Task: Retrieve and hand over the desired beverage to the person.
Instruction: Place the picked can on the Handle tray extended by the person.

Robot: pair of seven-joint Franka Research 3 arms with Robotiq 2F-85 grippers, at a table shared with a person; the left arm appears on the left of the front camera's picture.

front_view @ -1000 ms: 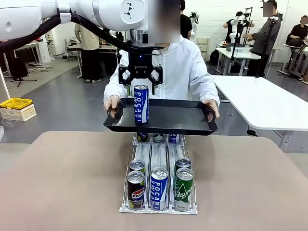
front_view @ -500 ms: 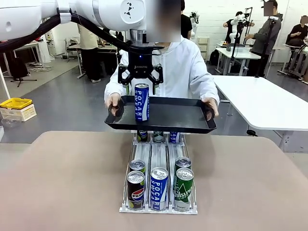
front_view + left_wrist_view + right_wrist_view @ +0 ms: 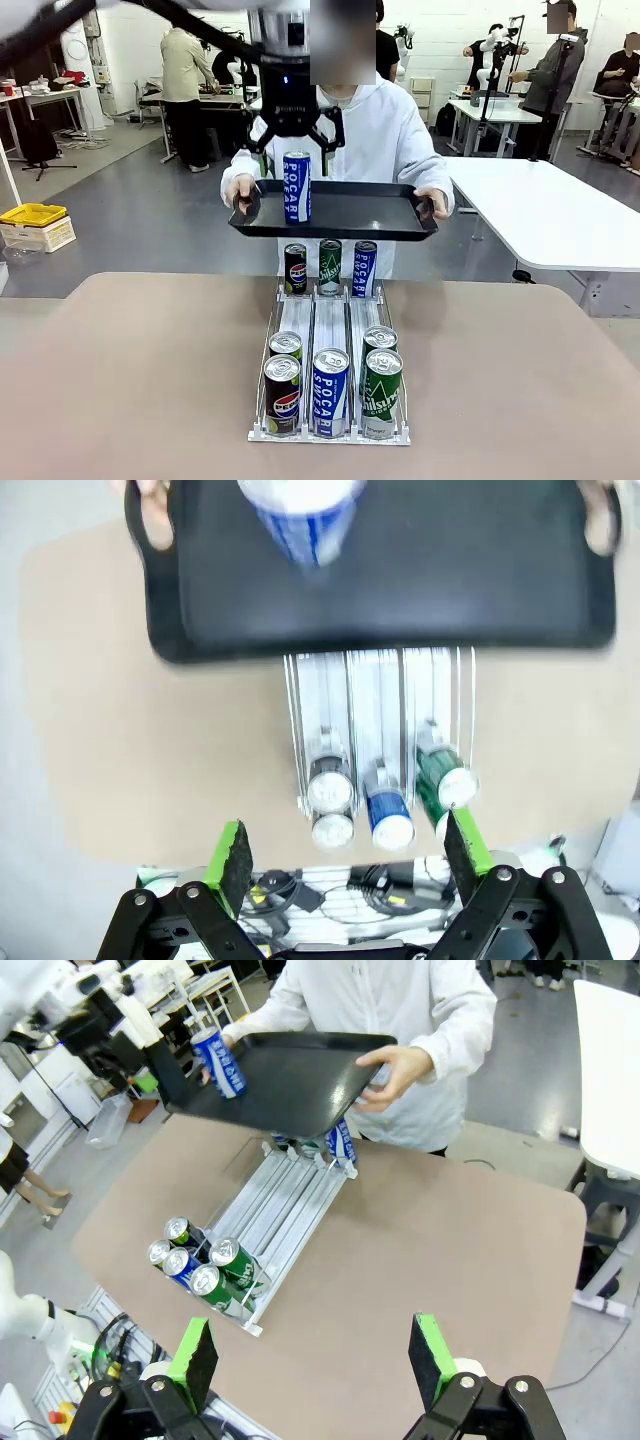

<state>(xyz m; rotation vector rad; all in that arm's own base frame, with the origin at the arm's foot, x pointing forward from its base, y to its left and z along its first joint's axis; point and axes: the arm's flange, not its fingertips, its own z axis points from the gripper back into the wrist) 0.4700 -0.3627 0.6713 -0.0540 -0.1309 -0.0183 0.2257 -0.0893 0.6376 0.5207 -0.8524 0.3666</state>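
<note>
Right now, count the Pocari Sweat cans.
3 Pocari cans. One stands on the tray the person holds; one at the front of the rack's middle lane; one at the rack's far end, right lane. Two second-row cans hide their labels, so maybe more.

In the left wrist view, the blue-and-white drink can (image 3: pixel 305 520) standing on the black plastic tray (image 3: pixel 400 590) is blurring and being cut by the top edge, which is also clipping the person's hand (image 3: pixel 598 522) at the tray's handle.
</note>
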